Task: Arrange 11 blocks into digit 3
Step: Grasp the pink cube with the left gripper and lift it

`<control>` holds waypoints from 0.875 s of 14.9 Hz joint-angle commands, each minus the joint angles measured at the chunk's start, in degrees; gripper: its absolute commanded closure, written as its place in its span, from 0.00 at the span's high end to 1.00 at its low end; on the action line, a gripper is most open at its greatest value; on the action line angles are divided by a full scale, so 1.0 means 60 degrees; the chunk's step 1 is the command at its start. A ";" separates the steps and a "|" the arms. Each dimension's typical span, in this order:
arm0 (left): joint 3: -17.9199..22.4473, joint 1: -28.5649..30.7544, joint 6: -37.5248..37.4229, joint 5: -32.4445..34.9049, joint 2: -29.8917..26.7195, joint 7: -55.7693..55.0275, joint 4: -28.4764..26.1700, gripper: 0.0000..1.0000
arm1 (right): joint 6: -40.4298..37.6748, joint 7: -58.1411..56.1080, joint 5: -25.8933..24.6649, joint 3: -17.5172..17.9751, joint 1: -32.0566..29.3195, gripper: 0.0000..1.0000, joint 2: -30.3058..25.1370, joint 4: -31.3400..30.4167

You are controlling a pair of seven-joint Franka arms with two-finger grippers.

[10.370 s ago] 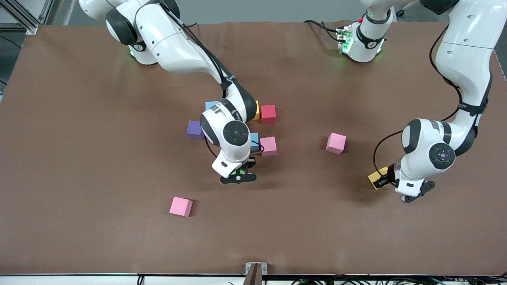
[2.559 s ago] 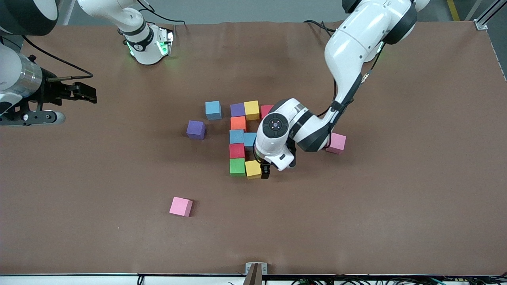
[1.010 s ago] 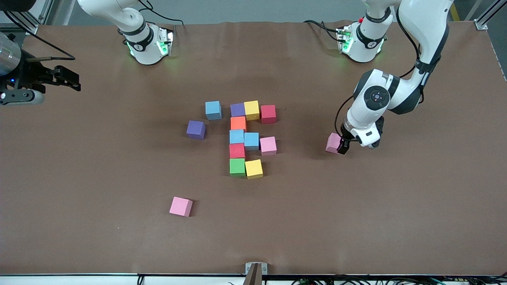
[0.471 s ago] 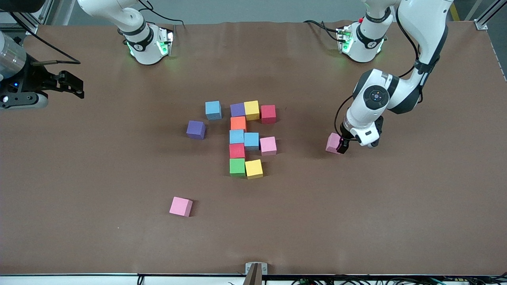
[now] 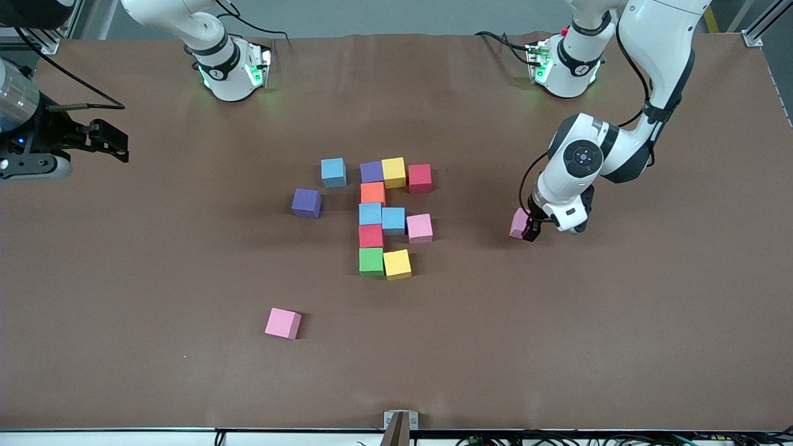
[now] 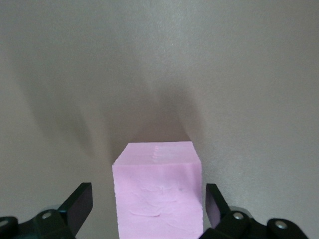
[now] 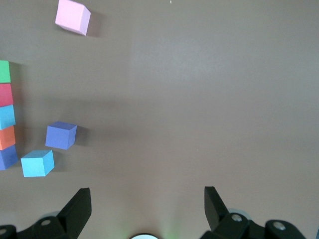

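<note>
Left gripper (image 5: pixel 525 228) sat low at the right-centre of the front frame, jaws spread around a lone pink block (image 5: pixel 518 223) on the brown table (image 5: pixel 557 347); in the left wrist view that pink block (image 6: pixel 157 191) stood between the fingers (image 6: pixel 79 204) with a gap showing on each side, so not clamped. Right gripper (image 5: pixel 118 144) hung over the table at the far left edge of the front frame, jaws released and holding nothing, the arm waiting; its wrist view showed open fingertips (image 7: pixel 79 204) above the table, with cubes along the left. Partly built digit 3 (image 5: pixel 390 214) lay mid-frame: purple (image 5: pixel 372 171), yellow (image 5: pixel 393 172) and red (image 5: pixel 419 178) across the top row, orange (image 5: pixel 372 193) below the purple, two blue cubes (image 5: pixel 381 217) side by side with a pink cube (image 5: pixel 419 227) just beside them, then a red cube (image 5: pixel 371 236), then green (image 5: pixel 371 261) and yellow (image 5: pixel 397 264) along the lowest row. Loose blocks: a blue one (image 5: pixel 333 172) just beside the top row, toward the right arm's end, a purple one (image 5: pixel 306 202) near it and lower in the frame, and a pink one (image 5: pixel 283 323) well apart at lower left-centre.
</note>
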 commanded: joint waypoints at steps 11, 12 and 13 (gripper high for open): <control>0.0042 -0.0337 -0.0357 0.0193 0.1464 -0.0953 0.2445 0.19 | -0.0550 0.0306 0.0004 -0.0036 -0.0333 1.00 0.0009 0.0604; 0.0042 -0.0396 -0.0591 0.0193 0.1639 -0.1041 0.2870 0.19 | -0.0550 0.0277 0.0062 -0.0007 -0.0464 1.00 0.0009 0.0618; 0.0042 -0.0425 -0.0753 0.0208 0.1887 -0.1245 0.3353 0.19 | -0.0521 0.0277 0.0121 -0.0007 -0.0494 1.00 0.0009 0.0633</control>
